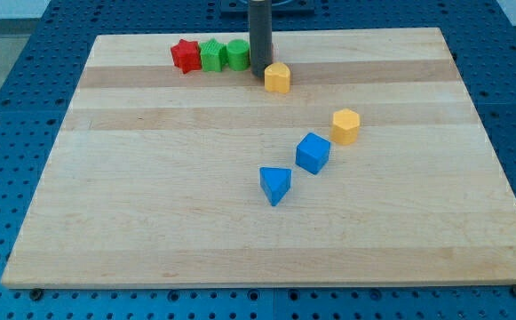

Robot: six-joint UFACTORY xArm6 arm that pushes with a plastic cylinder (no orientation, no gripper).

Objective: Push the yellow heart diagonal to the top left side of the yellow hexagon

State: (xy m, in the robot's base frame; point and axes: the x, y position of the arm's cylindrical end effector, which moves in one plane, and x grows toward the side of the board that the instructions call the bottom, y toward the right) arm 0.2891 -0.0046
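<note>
The yellow heart [278,78] lies near the view's top, right of centre. The yellow hexagon [345,126] lies lower and to the right of it. The dark rod comes down from the view's top, and my tip [259,72] rests on the board just left of the yellow heart, touching or nearly touching it. The heart is up and to the left of the hexagon, about a block and a half away.
A red star [185,55], a green star-like block [211,55] and a green round block [237,54] stand in a row left of the rod. A red block is partly hidden behind the rod. A blue cube [313,153] and a blue triangle [275,185] lie below the hexagon's left. The wooden board [151,222] ends on all sides.
</note>
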